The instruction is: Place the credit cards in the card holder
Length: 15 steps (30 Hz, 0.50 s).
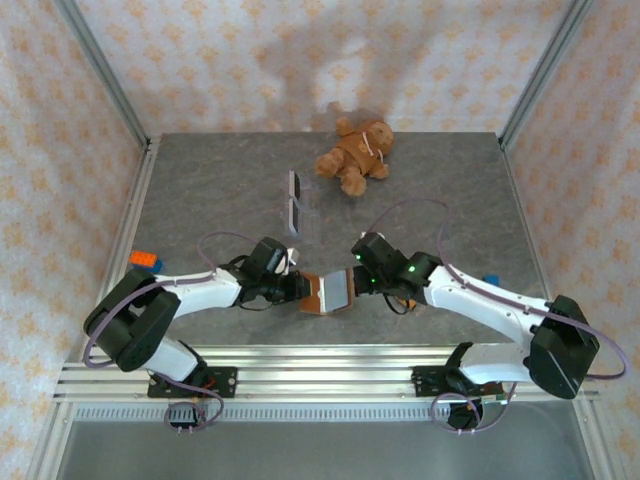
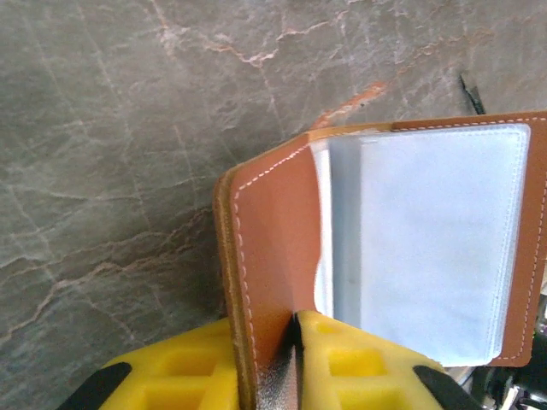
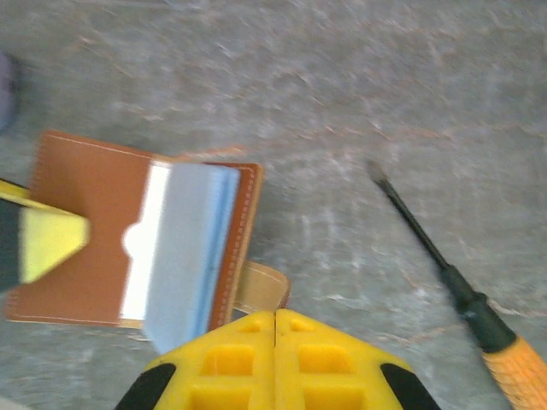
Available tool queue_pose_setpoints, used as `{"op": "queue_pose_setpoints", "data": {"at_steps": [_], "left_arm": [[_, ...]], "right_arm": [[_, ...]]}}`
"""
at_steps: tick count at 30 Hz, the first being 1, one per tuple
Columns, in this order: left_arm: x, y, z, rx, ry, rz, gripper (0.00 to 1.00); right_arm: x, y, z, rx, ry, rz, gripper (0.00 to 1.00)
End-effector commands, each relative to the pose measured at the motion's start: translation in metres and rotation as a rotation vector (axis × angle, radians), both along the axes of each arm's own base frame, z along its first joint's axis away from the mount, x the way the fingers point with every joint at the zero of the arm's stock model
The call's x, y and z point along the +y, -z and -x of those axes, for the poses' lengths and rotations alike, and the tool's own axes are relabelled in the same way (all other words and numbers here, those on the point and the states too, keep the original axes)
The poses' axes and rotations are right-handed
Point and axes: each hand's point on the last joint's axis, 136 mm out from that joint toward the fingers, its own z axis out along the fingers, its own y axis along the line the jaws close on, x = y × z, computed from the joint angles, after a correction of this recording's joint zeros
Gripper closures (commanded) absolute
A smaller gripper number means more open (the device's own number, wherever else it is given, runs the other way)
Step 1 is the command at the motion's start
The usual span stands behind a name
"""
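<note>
The card holder [image 1: 328, 292] lies open near the table's front edge, brown leather outside, pale pockets [image 2: 427, 239] inside. My left gripper [image 2: 295, 320] is part open around its raised left flap [image 2: 269, 248], and one of its yellow fingers [image 3: 47, 243] shows against that flap in the right wrist view. My right gripper [image 3: 274, 314] is shut with nothing between its fingers, at the holder's right edge, its tips over the snap tab [image 3: 261, 286]. Two credit cards [image 1: 294, 212] stand upright in a row further back, apart from both grippers.
A brown teddy bear [image 1: 355, 150] lies at the back of the grey table [image 1: 200, 190]. A screwdriver [image 3: 466, 295] with an orange handle rests right of the holder. Small orange-and-blue blocks [image 1: 145, 262] sit at the left edge, and a blue piece [image 1: 490, 280] at the right.
</note>
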Motion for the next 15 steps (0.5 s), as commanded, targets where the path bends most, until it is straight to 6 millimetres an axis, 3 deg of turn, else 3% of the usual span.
{"op": "queue_pose_setpoints", "data": {"at_steps": [1,5,9,15], "left_arm": [[0.011,0.011,-0.001,0.003,-0.007,-0.065,0.77],[0.013,0.014,0.000,0.005,-0.009,-0.076,0.76],[0.014,0.014,0.001,0.007,-0.015,-0.072,0.76],[0.013,0.011,0.000,-0.001,-0.032,-0.067,0.76]], "right_arm": [[-0.026,0.015,0.001,0.013,0.059,0.122,0.92],[-0.027,0.004,-0.003,-0.008,0.062,0.134,0.80],[-0.022,-0.021,-0.008,-0.037,0.053,0.106,0.71],[0.017,-0.062,-0.006,-0.040,-0.010,-0.118,0.67]]}}
